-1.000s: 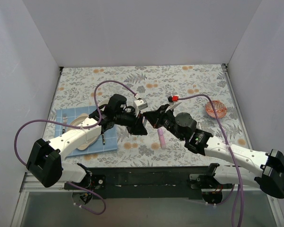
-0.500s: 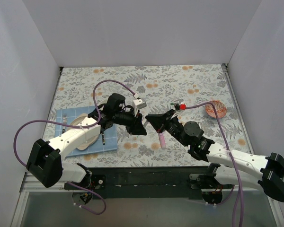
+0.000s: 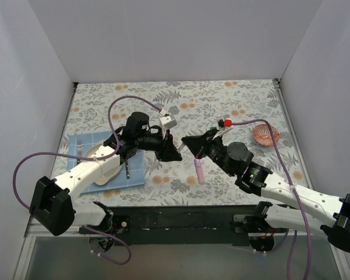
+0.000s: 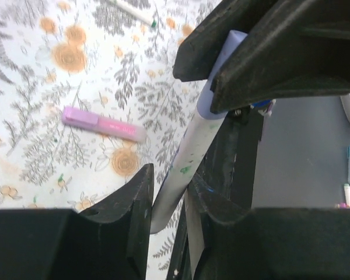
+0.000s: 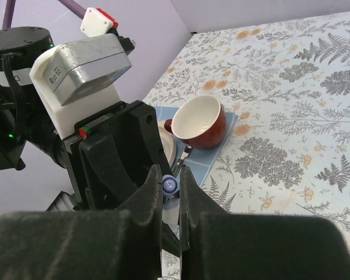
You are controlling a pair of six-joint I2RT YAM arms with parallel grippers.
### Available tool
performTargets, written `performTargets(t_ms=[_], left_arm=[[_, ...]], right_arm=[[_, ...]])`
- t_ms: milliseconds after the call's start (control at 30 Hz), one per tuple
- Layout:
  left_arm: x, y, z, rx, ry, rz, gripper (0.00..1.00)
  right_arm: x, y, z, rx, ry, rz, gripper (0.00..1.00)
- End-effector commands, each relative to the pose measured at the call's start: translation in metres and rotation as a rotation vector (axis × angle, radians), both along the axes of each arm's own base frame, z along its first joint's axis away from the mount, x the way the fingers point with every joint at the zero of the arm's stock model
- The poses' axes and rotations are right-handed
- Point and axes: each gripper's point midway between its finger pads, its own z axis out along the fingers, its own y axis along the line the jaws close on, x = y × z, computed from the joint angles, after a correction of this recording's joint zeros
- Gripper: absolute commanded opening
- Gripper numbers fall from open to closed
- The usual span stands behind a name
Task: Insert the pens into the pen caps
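The left gripper [image 4: 169, 181] has its fingers close on either side of the lower barrel of a white pen [image 4: 189, 149]. They stand only slightly apart, and I cannot tell whether they are pinching the barrel or only flanking it. The pen is off the table. Its long axis runs straight out from these fingertips, up and away, toward the other arm. Its far end sits in a lilac cap [image 4: 228, 55] directly ahead of the left fingertips, in line with the barrel. The right gripper [image 5: 170, 173] is closed tight on that cap, and in its own wrist view the cap shows end-on between the two fingertips. The two grippers face each other nearly tip to tip, but the right one is nearer the joint. From the left wrist view the barrel looks entered into the cap, though I cannot judge how deep it sits. Any push along the axis, or a release, depends on barrel and cap staying in line. Below the fingers lies the floral table [image 4: 58, 87], where a pink pen [image 4: 102, 123] rests flat, clear of both grippers. Beyond the left fingers another white pen [image 4: 133, 8] lies well apart. There is open room around the joint.
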Motion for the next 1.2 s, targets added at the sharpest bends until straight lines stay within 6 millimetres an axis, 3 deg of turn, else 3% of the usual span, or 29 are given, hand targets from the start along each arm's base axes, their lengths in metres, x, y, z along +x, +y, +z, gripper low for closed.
performTargets(t_ms=[0,67,100,133,267,300,367,400,500,667,800,900,1000,1100,1167], left_arm=[[0.065,0.015,0.086,-0.198,-0.258,0.253,0.31],[0.055,0.017,0.084,-0.194,-0.248,0.23,0.48],[0.051,0.017,0.083,-0.194,-0.244,0.217,0.51],[0.047,0.02,0.074,-0.17,-0.212,0.218,0.53],[0.033,0.026,0.061,-0.133,-0.178,0.196,0.68],[0.027,0.027,0.06,-0.129,-0.173,0.184,0.81],[0.026,0.033,0.055,-0.116,-0.177,0.21,0.92],[0.026,0.035,0.054,-0.116,-0.187,0.228,0.98],[0.036,0.049,0.057,-0.123,-0.249,0.349,0.98],[0.063,0.085,0.066,-0.158,-0.266,0.686,0.98],[0.067,0.088,0.068,-0.111,-0.214,0.72,0.98],[0.079,0.095,0.058,-0.042,-0.2,0.777,0.98],[0.079,0.096,0.065,-0.066,-0.21,0.785,0.98],[0.076,0.1,0.065,-0.086,-0.213,0.81,0.98],[0.076,0.102,0.064,-0.086,-0.213,0.825,0.98]], right_arm=[[-0.047,0.0,-0.067,-0.289,0.187,0.252,0.01],[-0.022,-0.008,-0.049,-0.28,0.155,0.204,0.01],[-0.022,-0.009,-0.052,-0.298,0.173,0.231,0.01],[-0.01,-0.015,-0.043,-0.296,0.169,0.199,0.01],[0.004,-0.032,-0.054,-0.374,0.2,0.156,0.01],[0.002,-0.035,-0.064,-0.401,0.225,0.174,0.01],[0.003,-0.039,-0.075,-0.432,0.277,0.2,0.01],[-0.001,-0.04,-0.094,-0.48,0.34,0.224,0.01],[-0.012,-0.03,-0.122,-0.49,0.421,0.314,0.01],[-0.002,-0.024,-0.153,-0.557,0.517,0.298,0.01],[0.012,-0.019,-0.181,-0.618,0.581,0.275,0.01],[0.021,-0.013,-0.2,-0.634,0.635,0.248,0.01],[0.032,-0.01,-0.219,-0.639,0.67,0.196,0.02],[0.045,-0.004,-0.225,-0.62,0.651,0.156,0.07],[0.053,-0.004,-0.229,-0.632,0.656,0.13,0.18]])
